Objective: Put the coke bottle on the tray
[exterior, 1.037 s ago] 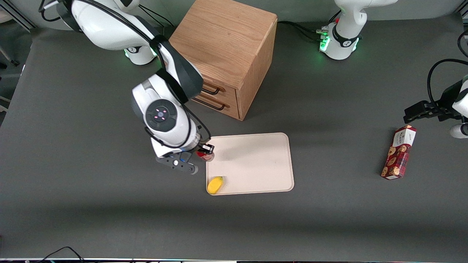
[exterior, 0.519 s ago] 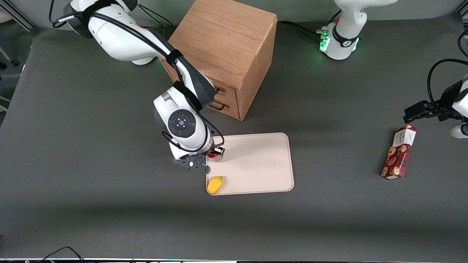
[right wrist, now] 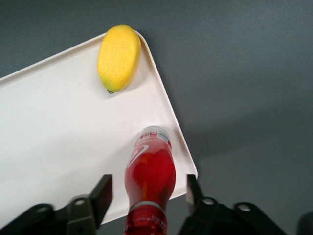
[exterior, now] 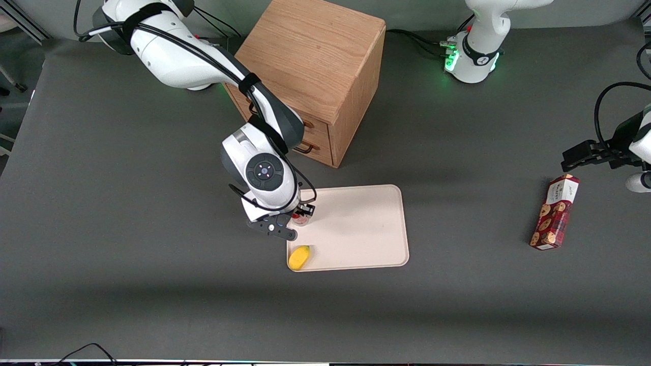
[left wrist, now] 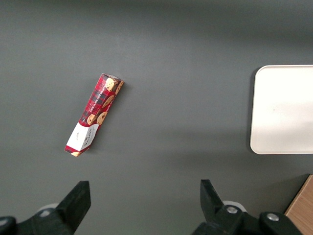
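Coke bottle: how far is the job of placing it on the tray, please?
Done: the small slim red coke bottle appears to stand with its base on the flat pale beige tray, just inside the rim, apart from the yellow fruit. In hand: the gripper straddles the bottle, open, with a gap on each side. Left: probably only lifting the gripper clear without tipping the bottle.

Worktop (exterior: 127, 284): tray (exterior: 356, 229) laid flat near the middle, nearer the front camera than the drawer cabinet (exterior: 315, 76).

Mango (exterior: 299, 256): set in the tray's corner nearest the front camera, toward the working arm's end.

Coke bottle (exterior: 300, 219): positioned over the tray's edge at the same end, farther from the front camera than the mango, between the spread fingers of the pincer (exterior: 301, 217).

Cookie box (exterior: 555, 211): laid on the worktop toward the parked arm's end, well apart from the tray.
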`<state>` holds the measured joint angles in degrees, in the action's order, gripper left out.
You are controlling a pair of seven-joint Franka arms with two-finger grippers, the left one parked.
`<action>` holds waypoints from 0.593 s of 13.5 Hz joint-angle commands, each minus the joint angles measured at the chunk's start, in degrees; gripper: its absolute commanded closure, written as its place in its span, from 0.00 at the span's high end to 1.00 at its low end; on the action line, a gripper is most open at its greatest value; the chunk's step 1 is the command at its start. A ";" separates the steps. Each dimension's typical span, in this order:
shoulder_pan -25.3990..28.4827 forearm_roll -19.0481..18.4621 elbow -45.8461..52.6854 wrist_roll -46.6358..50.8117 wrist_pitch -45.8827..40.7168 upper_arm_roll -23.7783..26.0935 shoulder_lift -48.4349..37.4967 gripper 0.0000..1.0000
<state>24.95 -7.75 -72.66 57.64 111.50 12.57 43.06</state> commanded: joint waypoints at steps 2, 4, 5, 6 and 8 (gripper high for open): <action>-0.78 -1.56 -1.16 0.28 0.38 0.26 -4.28 1.00; -3.05 -1.74 -5.80 -7.76 -1.01 0.17 -11.12 1.00; -4.46 -1.91 -8.09 -12.77 -3.29 -0.26 -14.29 1.00; -5.95 -2.09 -9.33 -19.35 -5.22 -0.96 -17.10 1.00; -8.07 -1.74 -11.80 -34.20 -7.87 -5.52 -22.38 1.00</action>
<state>19.08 -9.04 -77.58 34.89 104.35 10.20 28.11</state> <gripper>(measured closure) 0.000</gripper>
